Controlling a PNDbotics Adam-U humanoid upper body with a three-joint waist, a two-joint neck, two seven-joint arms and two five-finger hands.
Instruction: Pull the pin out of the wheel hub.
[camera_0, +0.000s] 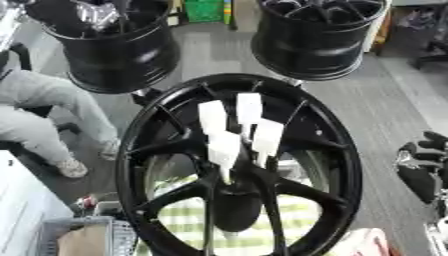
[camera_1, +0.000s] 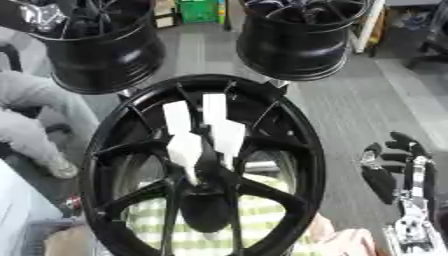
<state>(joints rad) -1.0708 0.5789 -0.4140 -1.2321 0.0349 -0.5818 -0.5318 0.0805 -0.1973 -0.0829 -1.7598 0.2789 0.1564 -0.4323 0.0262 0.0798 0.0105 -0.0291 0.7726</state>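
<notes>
A large black wheel hub (camera_0: 140, 150) stands in the middle of the view, its spokes meeting at the centre (camera_0: 234, 192). Several white flat pins (camera_0: 249, 108) stick up out of the centre, fanned close together; the lowest one (camera_0: 224, 150) reaches down toward the hub's middle. My right hand (camera_1: 391, 172) shows at the right edge, apart from the wheel, black fingers relaxed and pointing up, holding nothing. My left hand shows at the top left edge of both views.
Two more black wheels (camera_0: 114, 50) (camera_0: 319, 40) stand behind the hub. A green-and-white checked cloth (camera_0: 297, 220) lies under it. A grey basket (camera_0: 52, 232) sits at the lower left. A seated person's grey trouser legs (camera_0: 44, 100) fill the left side.
</notes>
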